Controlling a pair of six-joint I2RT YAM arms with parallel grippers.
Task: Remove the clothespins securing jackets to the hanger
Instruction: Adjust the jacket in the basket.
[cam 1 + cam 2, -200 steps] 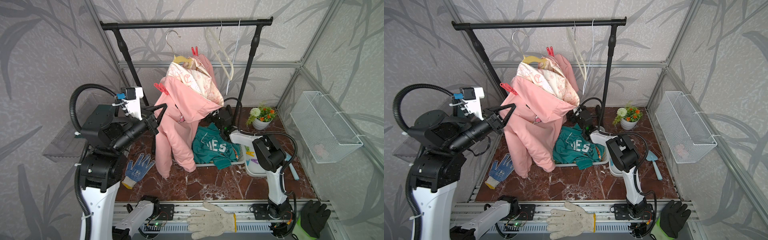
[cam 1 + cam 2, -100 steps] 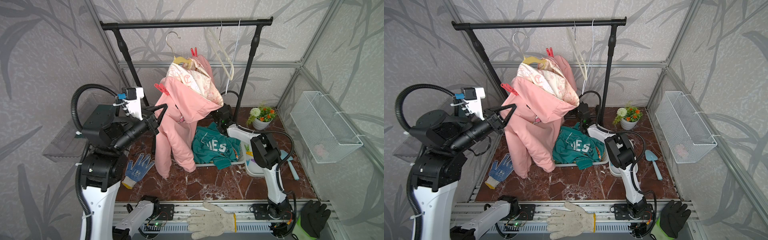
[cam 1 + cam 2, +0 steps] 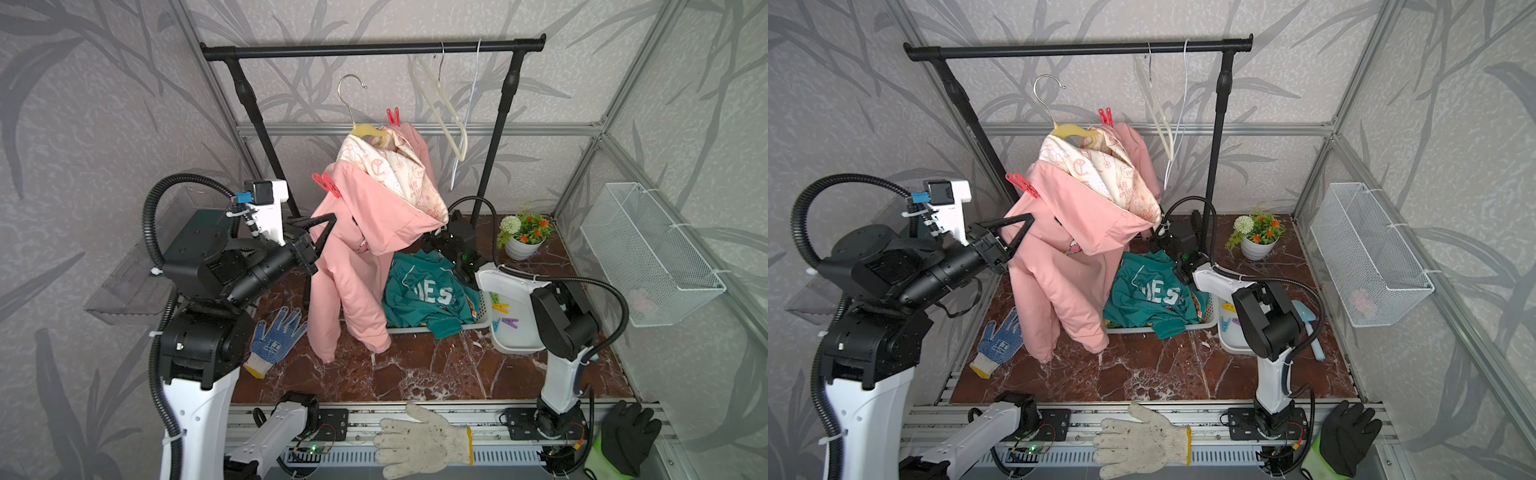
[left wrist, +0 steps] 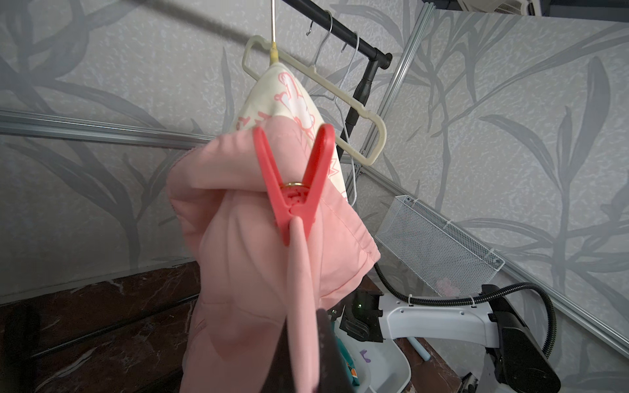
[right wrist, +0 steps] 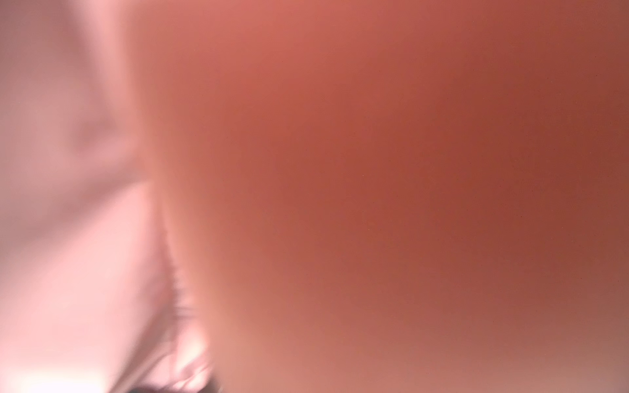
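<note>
Two red clothespins (image 3: 326,185) are still on the pink jacket (image 3: 365,232) above the worktop's (image 3: 415,374) middle, four loose clothespins (image 3: 502,311) lie in the white tray (image 3: 519,345) by its right edge, the left gripper (image 3: 331,218) pinches the jacket, and the right gripper (image 3: 435,244) is closed under the hood (image 3: 399,183), on what I cannot tell.

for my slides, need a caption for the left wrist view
Red clothespin clamped on the pink jacket, empty hangers on the rail behind.
</note>
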